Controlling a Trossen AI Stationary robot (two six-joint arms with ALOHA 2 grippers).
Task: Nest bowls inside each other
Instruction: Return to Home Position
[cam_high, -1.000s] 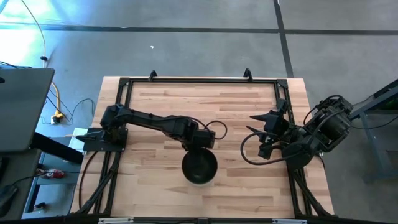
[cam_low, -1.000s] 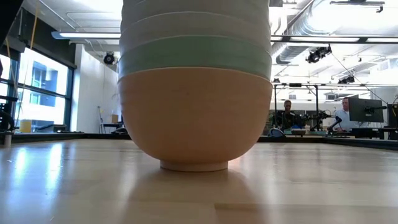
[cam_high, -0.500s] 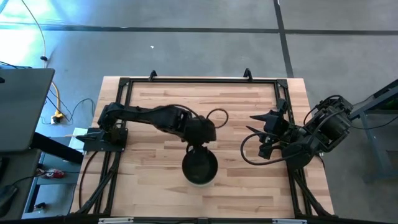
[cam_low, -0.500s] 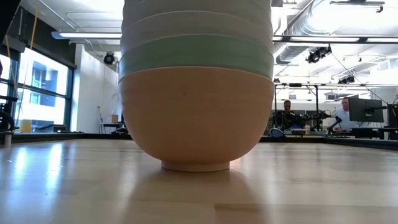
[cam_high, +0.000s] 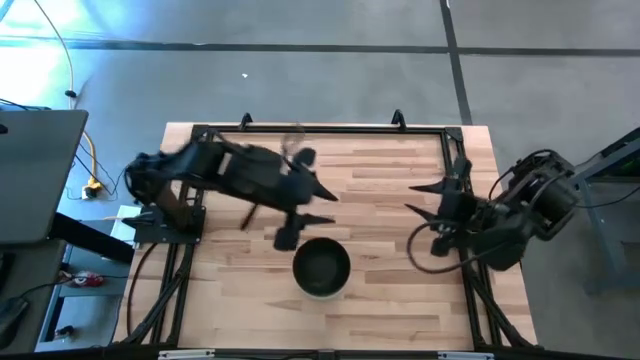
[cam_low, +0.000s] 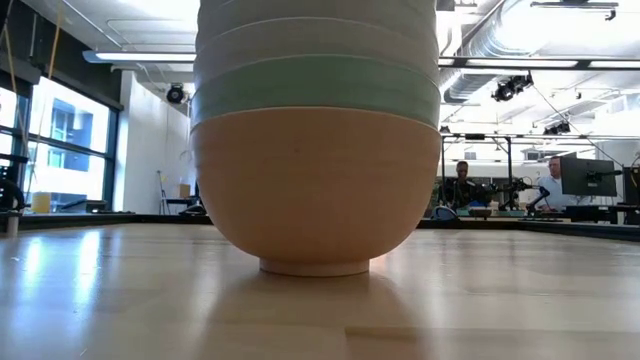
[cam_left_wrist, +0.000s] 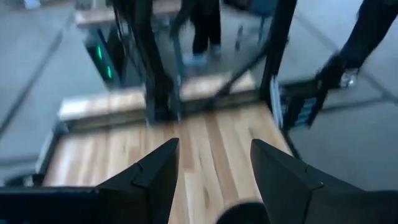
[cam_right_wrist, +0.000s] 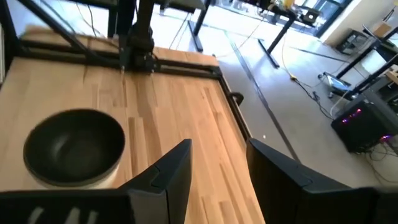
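Near the table's (cam_high: 400, 300) front edge, the nested bowls (cam_high: 321, 268) stand in one stack, black uppermost. Left gripper (cam_left_wrist: 212, 149) hangs close by, fingers apart and empty; right gripper (cam_right_wrist: 219, 146), likewise spread, waits at the table's right. A low left-arm sweep could clip and topple the stack.

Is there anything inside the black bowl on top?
Empty. Seen from above, the black bowl shows only its bare dark inside, and it sits upright atop the stack.
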